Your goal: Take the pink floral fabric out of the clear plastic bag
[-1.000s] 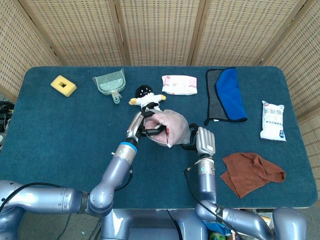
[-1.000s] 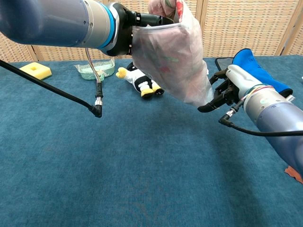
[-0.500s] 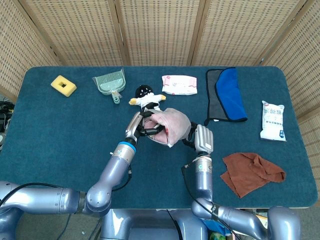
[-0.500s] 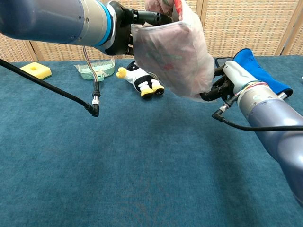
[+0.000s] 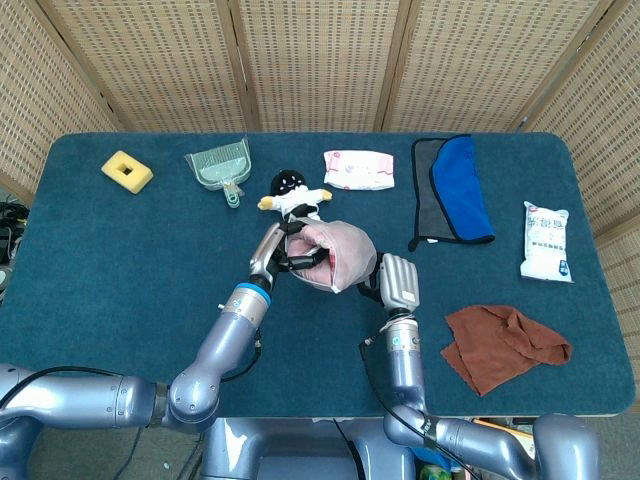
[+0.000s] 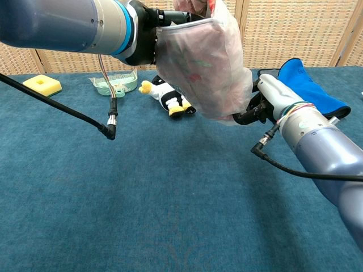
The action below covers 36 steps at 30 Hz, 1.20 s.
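Bag [image 6: 204, 62] aloft — left hand [image 5: 283, 250], right hand [image 5: 397, 281] touching

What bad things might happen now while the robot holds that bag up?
The left hand holds the clear plastic bag in the air in front of the penguin toy; a loose grip might drop it there. The right hand only reaches the bag's lower end, so it may slip off, leaving the pink floral fabric inside.

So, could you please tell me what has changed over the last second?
The right hand has moved in toward the robot's left, and its fingers have closed at the clear plastic bag's lower corner; whether it grips there cannot be seen. The left hand still holds the bag's top, raised above the table, pink floral fabric inside.
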Each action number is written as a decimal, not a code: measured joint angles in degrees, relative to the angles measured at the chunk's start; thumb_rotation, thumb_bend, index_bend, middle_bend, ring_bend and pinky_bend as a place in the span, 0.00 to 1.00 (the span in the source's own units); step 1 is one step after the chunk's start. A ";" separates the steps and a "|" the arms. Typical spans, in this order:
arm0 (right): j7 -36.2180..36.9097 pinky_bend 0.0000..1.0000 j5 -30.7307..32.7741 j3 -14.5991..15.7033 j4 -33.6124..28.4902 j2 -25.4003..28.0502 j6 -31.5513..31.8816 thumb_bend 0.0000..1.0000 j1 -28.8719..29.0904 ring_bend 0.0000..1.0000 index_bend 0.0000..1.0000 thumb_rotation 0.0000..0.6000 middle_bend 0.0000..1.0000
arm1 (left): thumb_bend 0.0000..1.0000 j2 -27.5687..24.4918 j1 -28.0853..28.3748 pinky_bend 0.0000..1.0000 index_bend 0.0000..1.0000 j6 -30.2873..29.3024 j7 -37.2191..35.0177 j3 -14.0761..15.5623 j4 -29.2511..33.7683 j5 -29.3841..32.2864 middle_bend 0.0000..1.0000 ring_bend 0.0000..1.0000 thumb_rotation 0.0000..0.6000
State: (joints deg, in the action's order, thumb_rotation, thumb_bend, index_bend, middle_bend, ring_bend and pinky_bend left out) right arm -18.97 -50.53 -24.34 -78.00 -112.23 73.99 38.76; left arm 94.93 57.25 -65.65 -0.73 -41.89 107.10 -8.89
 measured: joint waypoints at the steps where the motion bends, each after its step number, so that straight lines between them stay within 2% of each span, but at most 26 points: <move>1: -0.01 1.00 -0.32 0.25 0.14 0.14 -0.03 0.90 -0.07 0.83 0.81 1.00 0.82 | 0.65 -0.08 -0.14 0.00 0.76 0.05 -0.10 0.06 -0.07 -0.21 0.00 0.00 1.00; 11: -0.69 1.00 -5.75 3.20 4.15 4.06 -0.23 0.90 -0.91 0.83 0.81 1.00 0.82 | 0.65 -3.18 -3.52 0.00 0.76 2.58 -1.52 1.09 -1.41 -3.79 0.00 0.00 1.00; 21: 0.31 1.00 -12.25 6.17 14.23 10.02 -0.32 0.90 -2.48 0.84 0.81 1.00 0.83 | 0.65 -11.51 -9.24 0.00 0.76 9.38 -5.03 0.72 -4.32 -5.67 0.00 0.00 1.00; 26: 3.63 1.00 -15.76 7.41 19.39 13.43 -0.16 0.90 -3.70 0.83 0.81 1.00 0.83 | 0.65 -15.65 -11.33 0.00 0.76 12.92 -5.44 1.15 -7.35 -6.78 0.00 0.00 1.00; 36: 5.60 1.00 -19.75 9.30 23.94 15.05 0.30 0.90 -4.64 0.84 0.81 1.00 0.83 | 0.65 -23.80 -16.26 0.00 0.76 19.03 -8.47 2.03 -13.62 -10.14 0.00 0.00 1.00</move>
State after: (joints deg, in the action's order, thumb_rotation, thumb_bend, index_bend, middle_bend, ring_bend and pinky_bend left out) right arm -13.36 -70.28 -15.04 -54.07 -97.18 74.28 34.12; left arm 71.13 41.00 -46.62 -9.20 -39.86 93.48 -19.03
